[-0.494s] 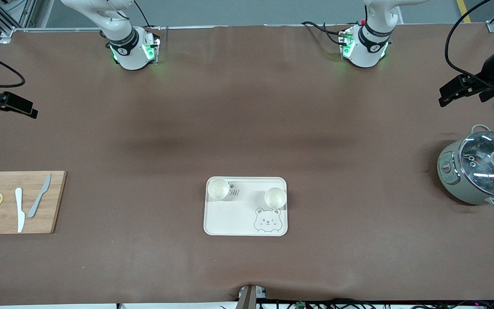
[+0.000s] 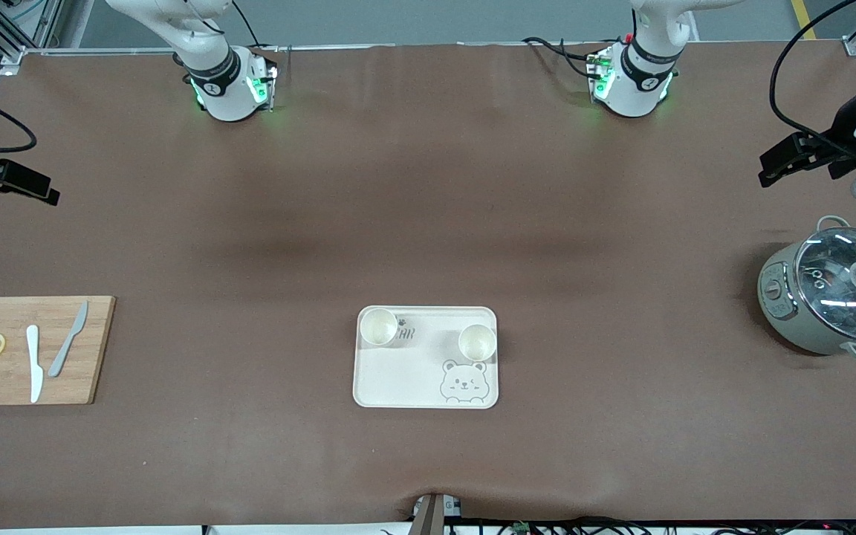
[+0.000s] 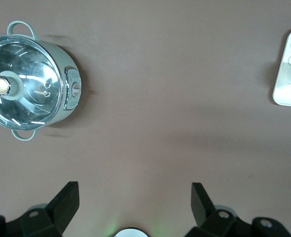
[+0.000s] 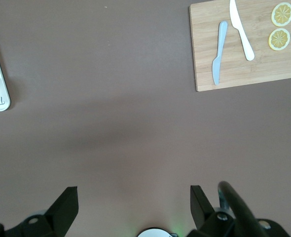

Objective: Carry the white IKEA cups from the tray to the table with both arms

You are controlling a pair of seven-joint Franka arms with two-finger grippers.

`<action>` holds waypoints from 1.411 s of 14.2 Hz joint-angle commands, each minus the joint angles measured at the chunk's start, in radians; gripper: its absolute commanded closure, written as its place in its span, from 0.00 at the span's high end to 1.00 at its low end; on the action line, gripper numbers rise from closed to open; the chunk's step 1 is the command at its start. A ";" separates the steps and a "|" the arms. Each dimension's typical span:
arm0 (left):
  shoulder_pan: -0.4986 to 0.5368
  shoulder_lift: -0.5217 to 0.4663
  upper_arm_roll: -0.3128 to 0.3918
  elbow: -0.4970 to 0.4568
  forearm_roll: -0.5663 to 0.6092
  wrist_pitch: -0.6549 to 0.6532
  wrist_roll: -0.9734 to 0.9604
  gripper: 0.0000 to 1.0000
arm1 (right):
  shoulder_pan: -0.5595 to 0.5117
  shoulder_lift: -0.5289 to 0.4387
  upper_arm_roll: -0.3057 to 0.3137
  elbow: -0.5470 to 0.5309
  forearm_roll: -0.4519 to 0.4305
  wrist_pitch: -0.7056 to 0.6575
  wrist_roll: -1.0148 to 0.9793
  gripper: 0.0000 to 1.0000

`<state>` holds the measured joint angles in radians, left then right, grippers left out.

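Observation:
Two white IKEA cups stand upright on the cream bear-print tray: one cup at the tray's corner toward the right arm's end, the other cup toward the left arm's end. The left gripper is up in the air over the table's edge above the pot, open and empty; its own view shows its spread fingers over bare table. The right gripper is up at the other table end, open and empty. Both are far from the cups.
A grey pot with a glass lid stands at the left arm's end, also in the left wrist view. A wooden cutting board with two knives and lemon slices lies at the right arm's end, also in the right wrist view.
Both grippers have barely moved. The cups and tray have not moved.

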<state>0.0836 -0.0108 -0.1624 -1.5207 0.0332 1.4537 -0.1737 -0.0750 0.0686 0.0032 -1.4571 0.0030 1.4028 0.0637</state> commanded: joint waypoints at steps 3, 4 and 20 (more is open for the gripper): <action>0.013 0.021 0.001 0.030 -0.018 -0.004 0.019 1.00 | -0.025 0.007 0.014 0.014 0.017 -0.001 -0.013 1.00; 0.005 0.028 0.000 0.031 -0.018 -0.004 0.010 1.00 | -0.025 0.007 0.014 0.014 0.017 0.001 -0.013 1.00; -0.208 0.245 -0.035 0.027 -0.021 0.212 -0.196 1.00 | -0.039 0.019 0.015 0.021 0.020 0.022 -0.013 1.00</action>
<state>-0.1038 0.1935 -0.1946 -1.5165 0.0312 1.6333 -0.3106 -0.0899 0.0786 0.0030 -1.4571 0.0033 1.4311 0.0637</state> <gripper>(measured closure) 0.000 0.000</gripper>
